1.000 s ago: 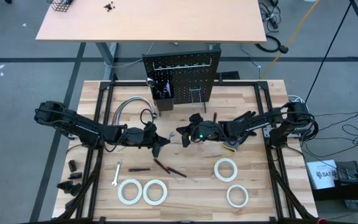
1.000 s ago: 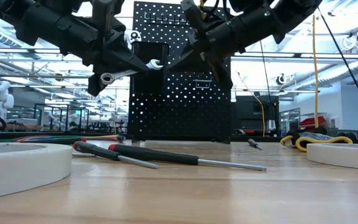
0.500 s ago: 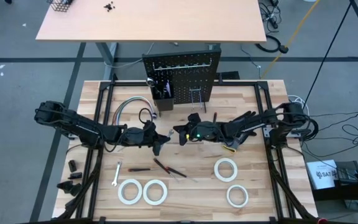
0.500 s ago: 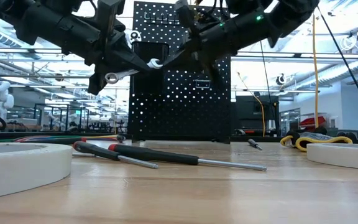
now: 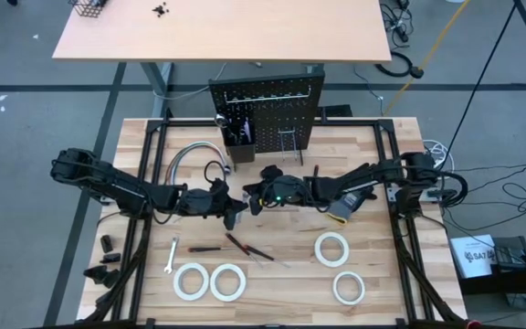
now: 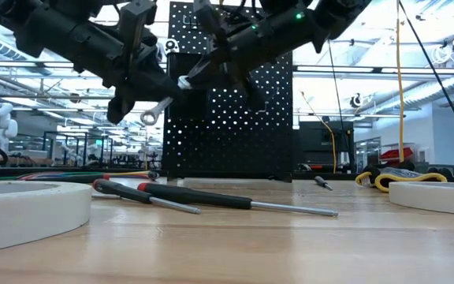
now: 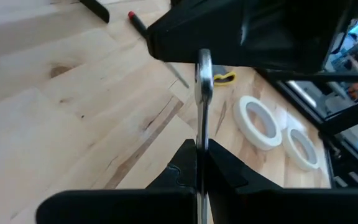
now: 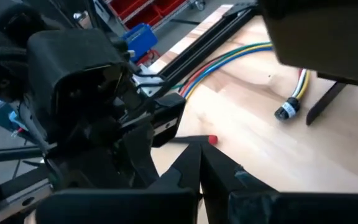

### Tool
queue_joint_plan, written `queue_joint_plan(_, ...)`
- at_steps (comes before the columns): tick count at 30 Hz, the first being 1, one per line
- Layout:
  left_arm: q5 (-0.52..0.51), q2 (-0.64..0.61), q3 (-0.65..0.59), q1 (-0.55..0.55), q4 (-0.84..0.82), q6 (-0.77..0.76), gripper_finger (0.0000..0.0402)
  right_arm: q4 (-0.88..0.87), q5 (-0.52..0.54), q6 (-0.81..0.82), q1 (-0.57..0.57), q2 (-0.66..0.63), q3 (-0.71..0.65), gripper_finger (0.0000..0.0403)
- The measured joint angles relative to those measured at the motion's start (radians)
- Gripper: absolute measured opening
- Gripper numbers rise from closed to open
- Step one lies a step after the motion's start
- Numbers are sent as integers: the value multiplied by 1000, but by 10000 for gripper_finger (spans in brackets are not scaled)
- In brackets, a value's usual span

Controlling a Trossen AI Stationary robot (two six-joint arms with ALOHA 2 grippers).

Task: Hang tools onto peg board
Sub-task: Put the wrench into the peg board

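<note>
Two grippers: meeting mid-table, above the wood
Left gripper [image 5: 231,203]: fingers clamped on a silver wrench [image 6: 166,102], held in the air
Right gripper [image 5: 254,196]: pressed up to the wrench's far end, can't tell its fingers
Peg board [image 5: 268,114]: upright at the far edge, just behind

- Even overhead light fills the high view; shadows on the table [image 5: 373,274] are soft.
- In the low view, bright windows backlight the arms into silhouettes.
- Near tape roll [image 6: 22,207] is blurred.
</note>
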Motion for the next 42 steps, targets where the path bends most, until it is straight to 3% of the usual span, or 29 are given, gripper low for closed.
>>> queue_joint_plan(12,11,1,-1,0,-59,23,9,-16,-53,-42,9,40,34,0)
queue_joint_plan(17,-17,-3,4,3,-25,39,9,-31,31,-139,7,-9,33,0)
queue_joint_plan(34,-27,-9,4,2,-17,90,8,-71,159,-289,3,-134,33,0)
queue_joint_plan(42,-33,-101,4,1,-32,187,8,-143,192,-296,5,-162,31,0)
